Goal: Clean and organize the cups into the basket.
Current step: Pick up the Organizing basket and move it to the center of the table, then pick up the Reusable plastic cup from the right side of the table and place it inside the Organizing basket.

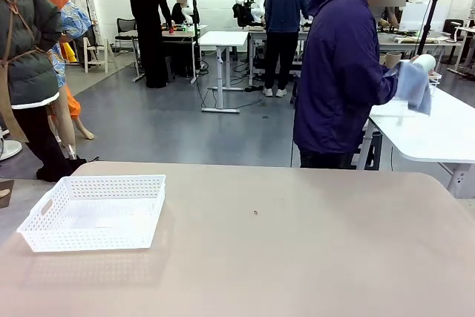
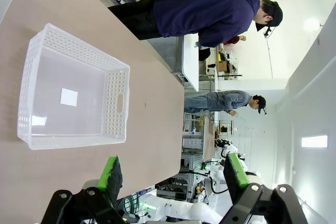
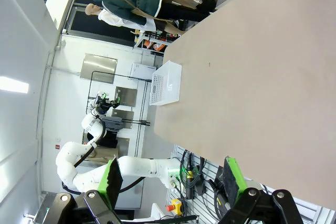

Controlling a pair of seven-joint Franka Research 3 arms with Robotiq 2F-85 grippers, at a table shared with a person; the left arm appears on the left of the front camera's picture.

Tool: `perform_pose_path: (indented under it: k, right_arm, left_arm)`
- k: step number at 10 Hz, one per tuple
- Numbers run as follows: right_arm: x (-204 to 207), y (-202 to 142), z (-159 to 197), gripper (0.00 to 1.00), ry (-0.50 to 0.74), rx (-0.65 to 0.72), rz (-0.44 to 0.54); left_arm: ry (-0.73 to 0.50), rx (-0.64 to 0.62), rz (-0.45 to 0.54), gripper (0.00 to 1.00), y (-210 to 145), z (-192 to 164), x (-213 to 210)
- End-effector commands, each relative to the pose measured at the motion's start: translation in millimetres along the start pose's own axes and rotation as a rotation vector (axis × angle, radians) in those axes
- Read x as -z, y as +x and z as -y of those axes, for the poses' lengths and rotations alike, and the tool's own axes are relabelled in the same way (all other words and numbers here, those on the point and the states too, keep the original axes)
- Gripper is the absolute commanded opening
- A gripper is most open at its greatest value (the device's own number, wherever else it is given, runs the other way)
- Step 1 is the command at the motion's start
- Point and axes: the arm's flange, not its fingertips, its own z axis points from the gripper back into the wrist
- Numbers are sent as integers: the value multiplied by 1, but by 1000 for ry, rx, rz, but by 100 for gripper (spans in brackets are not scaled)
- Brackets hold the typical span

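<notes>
Basket (image 1: 89, 237): white lattice, empty, on the table (image 1: 297, 257) by its left edge, towards the far left corner.
Cup (image 1: 424, 62): I see 1 pale cup, off my table, held by the person (image 1: 341, 72) beyond the far edge, with a blue-grey cloth (image 1: 413, 85) wrapped round it.
Left gripper (image 2: 173, 169): released, fingers spread wide, nothing between them, facing the basket.
Right gripper (image 3: 172, 174): released, empty, above bare table.
Risk 1: a smooth tapered cup could slip at handover if I clench too early.
Risk 2: the light basket could slide towards the left edge if a finger nudges its wall.
Risk 3: a tall cup may topple in so shallow a basket.
</notes>
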Motion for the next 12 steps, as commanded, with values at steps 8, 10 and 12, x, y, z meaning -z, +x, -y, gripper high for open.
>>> perform_pose_path:
  k: [8, 10, 12]
  right_arm:
    - [-1, -1, 0, 100, -1, -3, -5]
    - [-1, -1, 0, 100, -1, -3, -5]
    - [-1, -1, 0, 100, -1, -3, -5]
  left_arm:
    - [-6, -3, 3, 100, 0, 0, -1]
    - [-6, -3, 3, 100, 0, 0, -1]
    - [-6, -3, 3, 100, 0, 0, -1]
